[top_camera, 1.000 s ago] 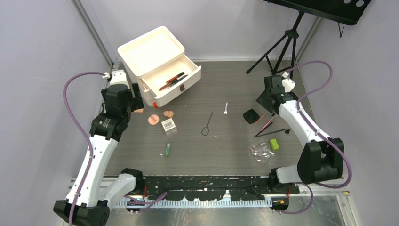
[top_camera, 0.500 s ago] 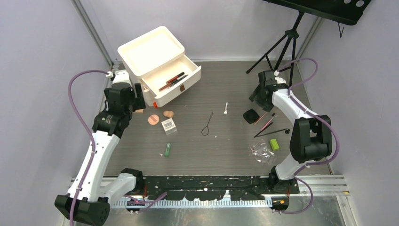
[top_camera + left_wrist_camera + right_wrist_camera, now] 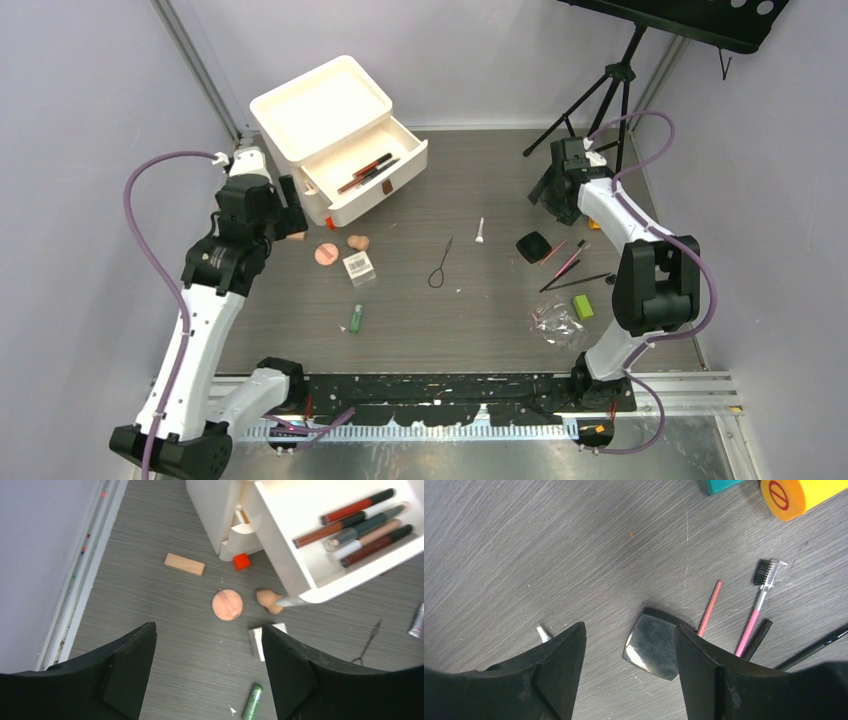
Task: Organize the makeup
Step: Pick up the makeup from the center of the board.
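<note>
Your left gripper [image 3: 207, 642] hangs wide open and empty above the pink round puff [image 3: 227, 604] and peach sponge [image 3: 269, 601]. Both lie beside the white drawer [image 3: 295, 510], which holds several lip gloss tubes. Your right gripper [image 3: 629, 630], also spread and empty, hovers over the black compact [image 3: 651, 650] on the table, with a pink brush [image 3: 751, 625] near it.

We find lip gloss tubes in the drawer [image 3: 385, 196]. The puff [image 3: 326, 254] lies at its seven o'clock, the compact [image 3: 533, 246] at four.
</note>
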You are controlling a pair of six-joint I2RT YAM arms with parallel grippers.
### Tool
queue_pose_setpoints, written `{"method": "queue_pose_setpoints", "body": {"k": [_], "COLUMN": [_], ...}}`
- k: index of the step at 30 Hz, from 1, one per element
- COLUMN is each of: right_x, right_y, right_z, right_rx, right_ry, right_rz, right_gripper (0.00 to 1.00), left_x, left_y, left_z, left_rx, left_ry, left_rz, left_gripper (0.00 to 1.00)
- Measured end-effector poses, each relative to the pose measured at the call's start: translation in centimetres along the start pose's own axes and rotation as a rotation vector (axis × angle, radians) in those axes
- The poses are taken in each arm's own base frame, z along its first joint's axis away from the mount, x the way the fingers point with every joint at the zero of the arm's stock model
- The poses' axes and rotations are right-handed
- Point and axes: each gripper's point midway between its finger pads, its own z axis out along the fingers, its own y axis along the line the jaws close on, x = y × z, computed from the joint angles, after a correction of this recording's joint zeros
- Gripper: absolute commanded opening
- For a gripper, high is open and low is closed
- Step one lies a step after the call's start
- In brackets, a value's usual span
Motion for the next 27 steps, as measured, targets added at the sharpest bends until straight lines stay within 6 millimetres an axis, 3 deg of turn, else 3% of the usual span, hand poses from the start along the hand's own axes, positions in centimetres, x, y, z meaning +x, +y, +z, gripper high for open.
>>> {"method": "queue_pose_setpoints", "body": {"k": [3, 5, 11, 14, 18, 20, 23, 25, 27], "right_x": [0.3, 0.4, 1.0, 1.5, 2.6, 3.2, 4.0, 4.2, 4.1], "right_y": [0.0, -0.1, -0.6, -1.0, -1.3, -1.4, -1.7, -1.8, -1.6], "right_z": [0.2, 0.3, 0.6, 0.8, 1.0, 1.1, 1.1, 0.8, 0.5], "right_rx": [-0.005, -0.007, -0.006, -0.005, -0.016, -0.026, -0.032, -0.039, -0.055], "right_ry": [0.013, 0.019, 0.037, 0.054, 0.092, 0.109, 0.126, 0.131, 0.127], "right_rz": [-0.003, -0.01, -0.028, -0.047, -0.074, -0.08, -0.084, -0.087, -0.088], "right_gripper": [0.69, 0.69, 0.69, 0.67, 0.64, 0.64, 0.63, 0.64, 0.64], "left_x": [-0.5, -0.5, 0.1, 1.9, 5.5, 6.7, 7.6, 8.7, 11.0], "left_y": [-1.4, -3.4, -12.6, -17.9, -22.5, -23.2, -22.5, -20.9, -17.8], "left_z": [-1.6, -2.7, -5.7, -6.0, -5.3, -4.8, -4.4, -4.1, -3.7], "left_rx": [0.057, 0.116, 0.31, 0.394, 0.488, 0.493, 0.462, 0.419, 0.35], "left_ry": [-0.01, -0.018, -0.026, -0.01, 0.057, 0.088, 0.106, 0.122, 0.16], "left_rz": [-0.006, 0.019, 0.176, 0.247, 0.303, 0.317, 0.298, 0.283, 0.275], "left_gripper": [0.79, 0.79, 0.81, 0.8, 0.79, 0.79, 0.79, 0.81, 0.81]}}
